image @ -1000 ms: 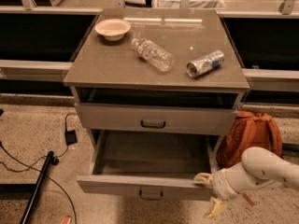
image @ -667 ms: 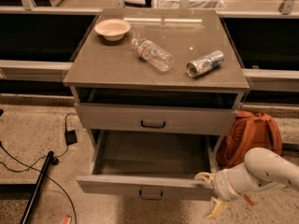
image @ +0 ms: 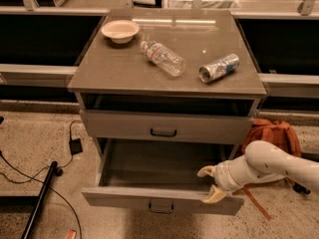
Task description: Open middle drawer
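Gripper [image: 211, 184] located at the right front corner of the middle drawer [image: 124, 199], at the end of a white arm [image: 279, 163] that enters from the right edge of the view. Its two pale fingers stand apart with a clear gap between them and nothing seen held in it. One finger [image: 206, 171] lies over the drawer's interior; the other overlaps the top edge of the drawer front (contact cannot be confirmed).

Middle drawer: pulled well out from the cabinet [image: 124, 73], interior showing nothing inside. Its dark bar handle [image: 161, 206] sits at the centre of the front, to the left of the gripper and apart from it.

Upper drawer [image: 209, 127]: front is close in under the cabinet top, with a dark gap above it. Its handle [image: 163, 132] is centred. Any drawer below the middle one is hidden by the extended front.

Cabinet top carries three items, all apart from one another:
- a pale bowl [image: 120, 31], upright, near the back left corner;
- a clear plastic bottle [image: 163, 58], lying on its side near the centre;
- a can [image: 219, 67], also on its side, right of the bottle.

Floor: an orange backpack [image: 273, 133] rests against the cabinet's right side, behind the arm. To the left, a black cable [image: 30, 171] trails across the speckled floor to a small adapter [image: 76, 146], and a black pole [image: 40, 198] lies near it.
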`<state>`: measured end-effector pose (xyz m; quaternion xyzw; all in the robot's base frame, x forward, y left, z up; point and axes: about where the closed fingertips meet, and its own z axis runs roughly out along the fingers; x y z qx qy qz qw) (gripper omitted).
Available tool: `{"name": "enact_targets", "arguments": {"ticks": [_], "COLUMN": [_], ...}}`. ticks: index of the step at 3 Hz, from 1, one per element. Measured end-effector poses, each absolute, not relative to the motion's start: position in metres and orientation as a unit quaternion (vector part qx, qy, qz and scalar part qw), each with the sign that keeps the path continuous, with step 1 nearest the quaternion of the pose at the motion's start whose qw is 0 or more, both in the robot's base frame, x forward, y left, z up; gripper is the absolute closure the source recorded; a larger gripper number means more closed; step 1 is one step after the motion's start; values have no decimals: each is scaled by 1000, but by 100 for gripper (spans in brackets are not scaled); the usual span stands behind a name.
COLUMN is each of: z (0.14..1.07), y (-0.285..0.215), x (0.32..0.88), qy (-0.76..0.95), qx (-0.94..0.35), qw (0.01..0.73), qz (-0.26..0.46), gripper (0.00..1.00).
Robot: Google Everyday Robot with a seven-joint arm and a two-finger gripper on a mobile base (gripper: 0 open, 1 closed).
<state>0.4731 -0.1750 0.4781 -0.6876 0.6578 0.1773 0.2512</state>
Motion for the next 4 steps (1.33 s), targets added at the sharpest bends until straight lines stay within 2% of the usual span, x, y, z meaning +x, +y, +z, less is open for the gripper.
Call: {"name": "enact_targets", "arguments": {"ticks": [1, 2, 3, 4], "z": [460, 425, 386, 369], "y": [-162, -159, -146, -138], "x": [523, 542, 531, 501], "qy": [666, 679, 674, 655], "qx": [-679, -664, -674, -693], "qw": [255, 246, 213, 184], "qz": [177, 195, 216, 238], "gripper": [54, 76, 98, 100]}}
